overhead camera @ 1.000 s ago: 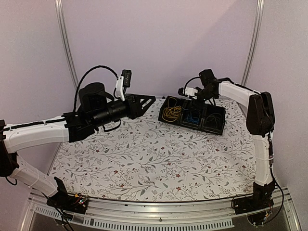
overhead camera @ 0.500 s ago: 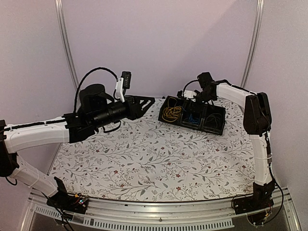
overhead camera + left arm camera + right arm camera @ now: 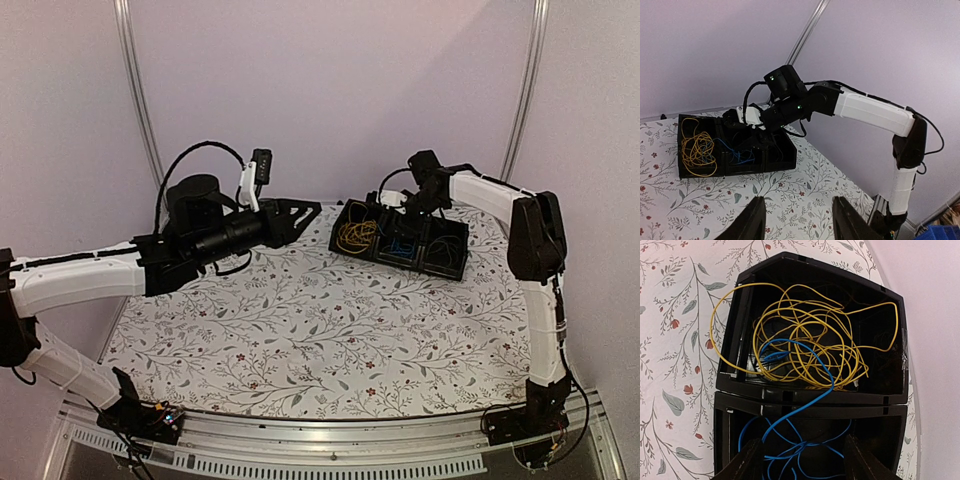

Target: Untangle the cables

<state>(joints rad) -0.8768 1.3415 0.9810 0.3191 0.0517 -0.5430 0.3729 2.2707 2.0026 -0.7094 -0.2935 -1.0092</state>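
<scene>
A black tray [image 3: 345, 247] with three compartments stands at the back of the table. Tangled yellow cables [image 3: 805, 335] fill its left compartment, and blue cables [image 3: 800, 450] lie in the middle one. One blue strand [image 3: 827, 382] runs over the divider into the yellow tangle. The right compartment [image 3: 447, 255] is too dark to read. My right gripper [image 3: 805, 460] hangs open just above the blue cables, its fingers either side of them, gripping nothing. My left gripper [image 3: 800, 220] is open and empty, held above the table left of the tray [image 3: 785, 150]. From above, the left gripper [image 3: 310, 208] points toward the tray.
A yellow loop [image 3: 715, 325] hangs out over the tray's outer wall. The floral tablecloth [image 3: 320, 330] covers the table. The back wall stands close behind the tray. The right arm [image 3: 870, 107] reaches over the tray from the right.
My right wrist has moved slightly lower over the tray. The left arm has not moved.
</scene>
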